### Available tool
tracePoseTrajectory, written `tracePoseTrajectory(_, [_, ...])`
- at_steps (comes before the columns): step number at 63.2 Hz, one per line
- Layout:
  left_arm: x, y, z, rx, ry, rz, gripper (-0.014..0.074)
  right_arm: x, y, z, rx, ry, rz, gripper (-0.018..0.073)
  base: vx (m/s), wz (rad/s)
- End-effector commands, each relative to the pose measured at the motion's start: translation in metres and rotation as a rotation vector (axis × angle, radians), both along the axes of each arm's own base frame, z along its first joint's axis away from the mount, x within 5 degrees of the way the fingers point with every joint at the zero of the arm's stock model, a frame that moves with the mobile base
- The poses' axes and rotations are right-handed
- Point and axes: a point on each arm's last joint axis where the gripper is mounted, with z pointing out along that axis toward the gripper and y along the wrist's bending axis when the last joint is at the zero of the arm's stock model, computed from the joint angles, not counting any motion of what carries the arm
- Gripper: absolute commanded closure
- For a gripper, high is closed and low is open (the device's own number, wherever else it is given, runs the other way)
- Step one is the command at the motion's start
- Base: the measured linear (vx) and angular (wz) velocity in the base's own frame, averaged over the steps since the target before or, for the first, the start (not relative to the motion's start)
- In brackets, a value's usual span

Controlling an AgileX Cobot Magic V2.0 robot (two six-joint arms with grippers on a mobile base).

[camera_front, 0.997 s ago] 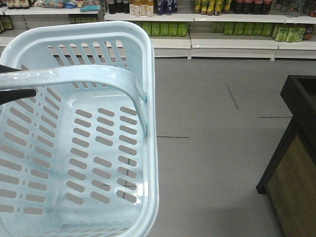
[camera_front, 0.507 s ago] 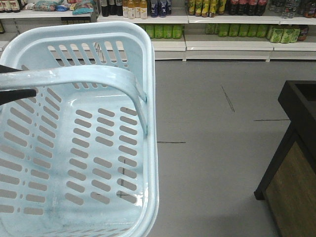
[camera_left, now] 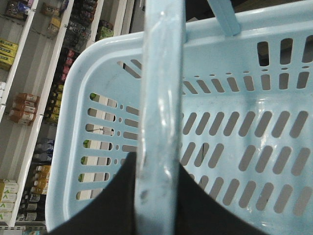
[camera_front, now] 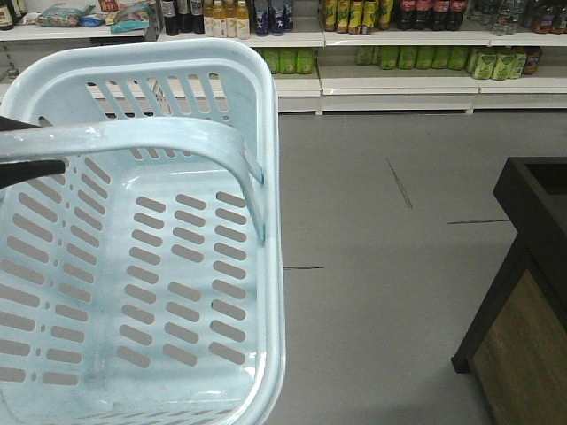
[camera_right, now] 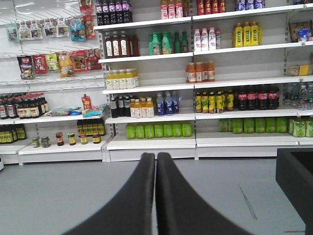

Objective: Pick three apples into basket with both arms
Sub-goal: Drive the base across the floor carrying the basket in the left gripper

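Note:
The pale blue basket [camera_front: 273, 292] fills the left of the front view and hangs above the floor with nothing inside it. My left gripper [camera_front: 22, 146] is shut on the basket's swing handle [camera_front: 151, 137]. In the left wrist view the handle [camera_left: 159, 98] runs up between the two black fingers of the left gripper [camera_left: 156, 169], over the slotted basket wall [camera_left: 73, 98]. My right gripper [camera_right: 156, 159] is shut with nothing between its fingers and points at the shelves. The three apples are out of view.
Store shelves with bottles [camera_front: 390, 53] run along the far wall and also face the right wrist camera as shelves [camera_right: 161, 105]. A dark wooden stand [camera_front: 523, 283] juts in at the right, with its corner as the dark stand [camera_right: 296, 176]. Grey floor [camera_front: 381, 266] lies between.
In the front view the shelves and the dark stand have slid left and slightly down. The basket and left gripper keep the same place in the frame.

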Motion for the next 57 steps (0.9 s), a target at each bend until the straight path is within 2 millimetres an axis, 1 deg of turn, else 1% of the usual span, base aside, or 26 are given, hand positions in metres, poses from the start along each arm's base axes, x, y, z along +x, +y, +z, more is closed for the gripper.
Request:
tracePoseTrajectory(1, [-0.0026,0.0018,0.0194,-0.107,-0.096,0.002,0.0603,-0.0011,-0.0005,0.0026,0.007,-0.071,-0.004,0.0568,0.14,-0.06])
tracePoseTrajectory(57, [-0.0026,0.0018,0.0194,-0.107,-0.096,0.002,0.0603,-0.0011,-0.0005,0.0026,0.007,-0.071,-0.004,0.0568,0.13,-0.02])
